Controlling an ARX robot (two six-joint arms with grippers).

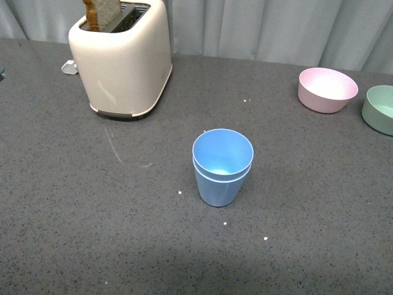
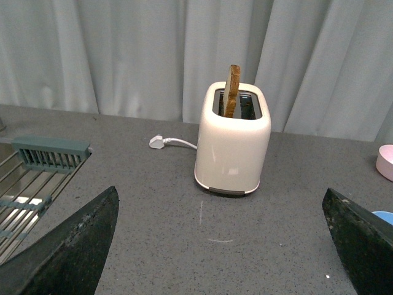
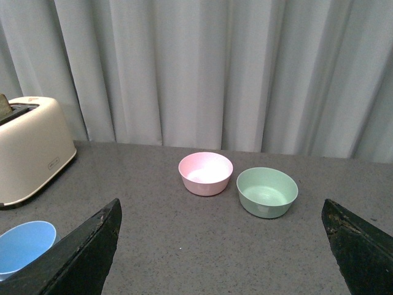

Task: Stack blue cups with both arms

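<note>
The two light blue cups (image 1: 221,167) stand upright in the middle of the grey table, one nested inside the other. Neither arm shows in the front view. My left gripper (image 2: 221,258) is open and empty, its black fingers (image 2: 67,252) wide apart over bare table in front of the toaster; a sliver of blue cup rim (image 2: 384,216) shows at that view's edge. My right gripper (image 3: 221,258) is open and empty, facing the bowls; the stacked cups' rim (image 3: 24,246) shows beside one finger (image 3: 80,258).
A cream toaster (image 1: 123,58) with a slice of toast stands at the back left, its plug (image 2: 158,142) lying to the left of it. A pink bowl (image 1: 326,90) and a green bowl (image 1: 382,109) sit at the back right. A metal rack (image 2: 31,178) lies far left. Grey curtains hang behind.
</note>
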